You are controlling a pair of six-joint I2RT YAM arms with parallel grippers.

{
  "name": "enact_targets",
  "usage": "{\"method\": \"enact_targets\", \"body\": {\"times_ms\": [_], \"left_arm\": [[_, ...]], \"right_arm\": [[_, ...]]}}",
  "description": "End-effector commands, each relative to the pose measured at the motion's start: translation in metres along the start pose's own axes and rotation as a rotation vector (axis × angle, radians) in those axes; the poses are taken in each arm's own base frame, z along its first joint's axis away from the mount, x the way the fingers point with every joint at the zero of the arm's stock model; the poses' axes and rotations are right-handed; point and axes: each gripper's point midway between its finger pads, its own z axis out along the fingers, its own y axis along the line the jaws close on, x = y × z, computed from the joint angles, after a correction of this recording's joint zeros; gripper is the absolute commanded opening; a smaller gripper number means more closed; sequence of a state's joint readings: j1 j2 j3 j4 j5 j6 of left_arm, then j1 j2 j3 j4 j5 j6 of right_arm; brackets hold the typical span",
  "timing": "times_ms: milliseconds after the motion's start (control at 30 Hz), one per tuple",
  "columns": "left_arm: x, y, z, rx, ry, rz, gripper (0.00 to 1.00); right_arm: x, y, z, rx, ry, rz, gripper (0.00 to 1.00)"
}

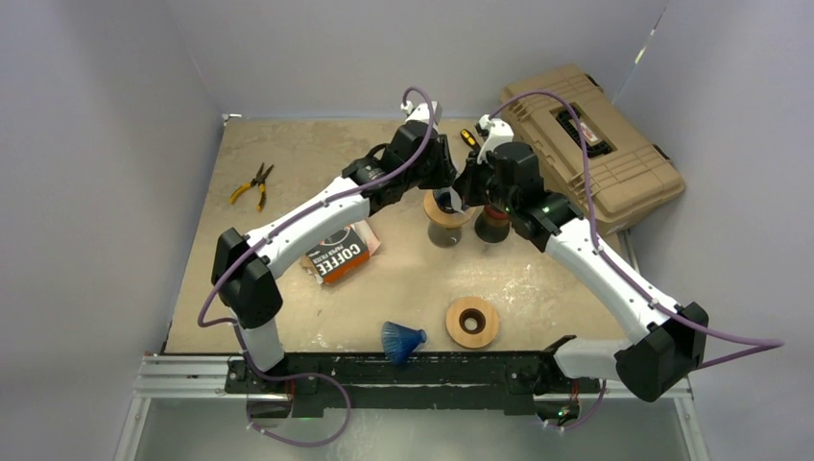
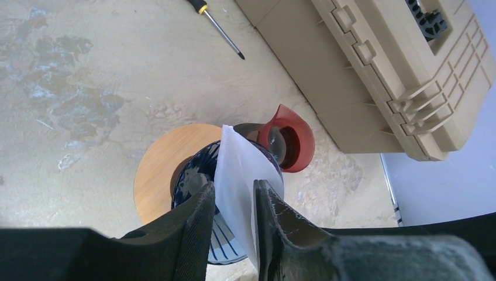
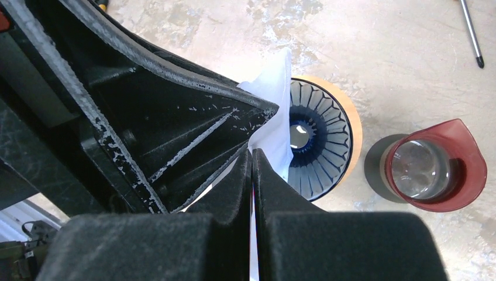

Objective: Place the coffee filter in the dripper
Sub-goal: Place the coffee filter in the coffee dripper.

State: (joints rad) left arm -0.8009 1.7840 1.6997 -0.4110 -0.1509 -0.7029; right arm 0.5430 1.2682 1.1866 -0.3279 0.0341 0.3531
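Pinching the coffee filter (image 2: 237,158) between closed jaws, the right gripper (image 3: 252,153) held it just above the dripper (image 3: 327,158), whose ribbed bowl was bare. The left gripper (image 2: 234,184) flanked the filter, though I could not tell whether it gripped. Seating it seemed next, needing the cone opened and lowered, and beside the dripper the glass jug (image 3: 436,167) looked empty.
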Motion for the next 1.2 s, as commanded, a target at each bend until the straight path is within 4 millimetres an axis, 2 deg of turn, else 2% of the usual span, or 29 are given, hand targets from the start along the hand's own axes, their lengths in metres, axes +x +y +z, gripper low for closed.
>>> {"method": "enact_targets", "body": {"times_ms": [0, 133, 333, 700, 933, 1167], "left_arm": [[-0.001, -0.012, -0.012, 0.005, 0.003, 0.045, 0.28], [-0.004, -0.002, -0.017, -0.044, -0.013, 0.064, 0.23], [-0.007, 0.004, -0.022, -0.072, -0.017, 0.098, 0.00], [-0.015, 0.008, -0.025, -0.108, -0.012, 0.177, 0.00], [-0.013, 0.002, -0.021, -0.084, 0.015, 0.199, 0.00], [-0.013, 0.008, -0.020, -0.125, 0.026, 0.207, 0.00]], "right_arm": [[-0.026, 0.017, -0.012, -0.062, -0.093, 0.034, 0.00], [-0.025, 0.014, -0.012, -0.047, -0.090, 0.031, 0.00], [-0.026, 0.004, -0.013, 0.004, -0.100, 0.016, 0.00], [-0.024, -0.028, -0.013, 0.169, -0.087, -0.062, 0.00], [-0.019, -0.036, -0.007, 0.207, -0.058, -0.102, 0.01], [-0.019, -0.040, -0.003, 0.235, -0.043, -0.118, 0.03]]}}
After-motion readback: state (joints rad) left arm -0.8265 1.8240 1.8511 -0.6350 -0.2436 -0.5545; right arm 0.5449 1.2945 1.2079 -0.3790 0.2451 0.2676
